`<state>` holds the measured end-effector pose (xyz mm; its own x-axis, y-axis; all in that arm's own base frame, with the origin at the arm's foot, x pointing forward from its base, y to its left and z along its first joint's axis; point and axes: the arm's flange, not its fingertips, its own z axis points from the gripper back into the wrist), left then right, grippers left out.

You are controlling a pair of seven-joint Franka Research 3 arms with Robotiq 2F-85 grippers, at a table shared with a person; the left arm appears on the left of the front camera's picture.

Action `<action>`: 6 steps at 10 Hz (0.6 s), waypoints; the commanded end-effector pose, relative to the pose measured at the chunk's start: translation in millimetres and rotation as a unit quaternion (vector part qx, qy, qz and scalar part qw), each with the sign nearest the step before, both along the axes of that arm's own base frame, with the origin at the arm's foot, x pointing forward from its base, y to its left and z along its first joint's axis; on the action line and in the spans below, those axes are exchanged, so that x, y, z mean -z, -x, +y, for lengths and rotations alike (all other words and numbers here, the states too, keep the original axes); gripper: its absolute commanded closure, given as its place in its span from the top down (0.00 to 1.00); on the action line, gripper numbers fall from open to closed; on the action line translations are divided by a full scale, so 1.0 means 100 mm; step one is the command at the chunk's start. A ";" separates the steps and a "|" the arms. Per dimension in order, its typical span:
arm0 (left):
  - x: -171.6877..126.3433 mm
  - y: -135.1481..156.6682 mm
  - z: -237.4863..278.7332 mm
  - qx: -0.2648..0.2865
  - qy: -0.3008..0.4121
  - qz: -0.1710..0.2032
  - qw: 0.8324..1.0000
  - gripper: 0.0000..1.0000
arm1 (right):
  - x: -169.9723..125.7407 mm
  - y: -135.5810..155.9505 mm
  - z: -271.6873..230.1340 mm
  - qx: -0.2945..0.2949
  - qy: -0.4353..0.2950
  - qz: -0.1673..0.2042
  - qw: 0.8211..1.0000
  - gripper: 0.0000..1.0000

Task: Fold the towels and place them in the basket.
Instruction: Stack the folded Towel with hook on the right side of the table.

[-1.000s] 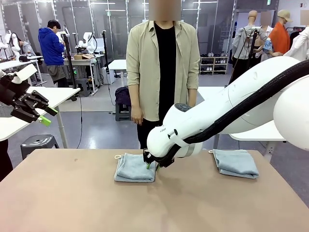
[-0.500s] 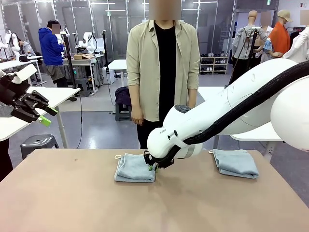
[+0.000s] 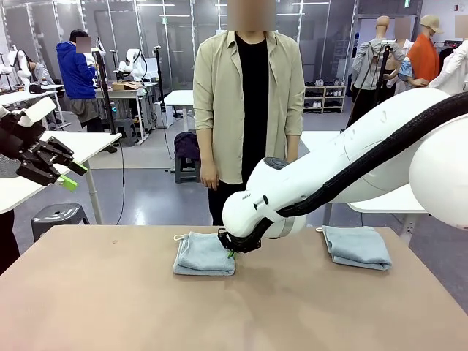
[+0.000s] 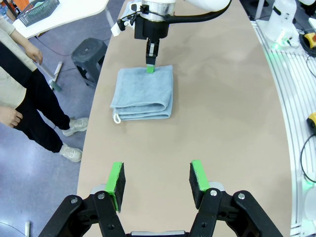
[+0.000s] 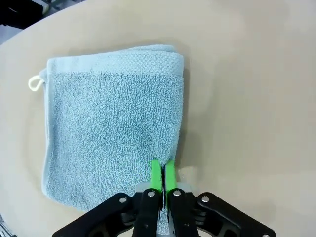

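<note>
A robotics lab is showing here: rows of white desks (image 3: 80,142) are filling the hall, glass partitions (image 3: 168,36) are lining the back, and a person in blue (image 3: 77,73) is working there.

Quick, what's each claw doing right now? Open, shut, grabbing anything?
Left gripper: open, holding nothing, raised off the table.
Right gripper: shut, pinching the edge of the folded towel on the table.

The front view looks level across the worktop (image 3: 110,307) from the robot's side toward the person (image 3: 248,110) standing at the far edge. The left wrist view looks down from high up, well back; the right wrist view sits close above the worktop. All three share the folded towel (image 3: 203,256).
</note>
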<state>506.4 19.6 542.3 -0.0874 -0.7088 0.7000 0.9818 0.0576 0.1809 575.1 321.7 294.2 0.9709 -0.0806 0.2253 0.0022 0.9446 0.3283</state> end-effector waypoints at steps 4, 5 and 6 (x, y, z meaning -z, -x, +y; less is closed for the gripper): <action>-0.01 0.01 0.01 0.003 -0.007 -0.001 1.000 0.67 | 0.00 0.00 0.00 0.000 0.000 0.000 1.000 0.00; -0.01 0.01 0.01 0.003 -0.007 -0.001 1.000 0.67 | 0.00 0.00 0.00 0.000 0.000 0.000 1.000 0.00; -0.01 0.01 0.01 0.003 -0.007 -0.001 1.000 0.67 | 0.00 0.00 0.00 0.000 0.000 0.000 1.000 0.00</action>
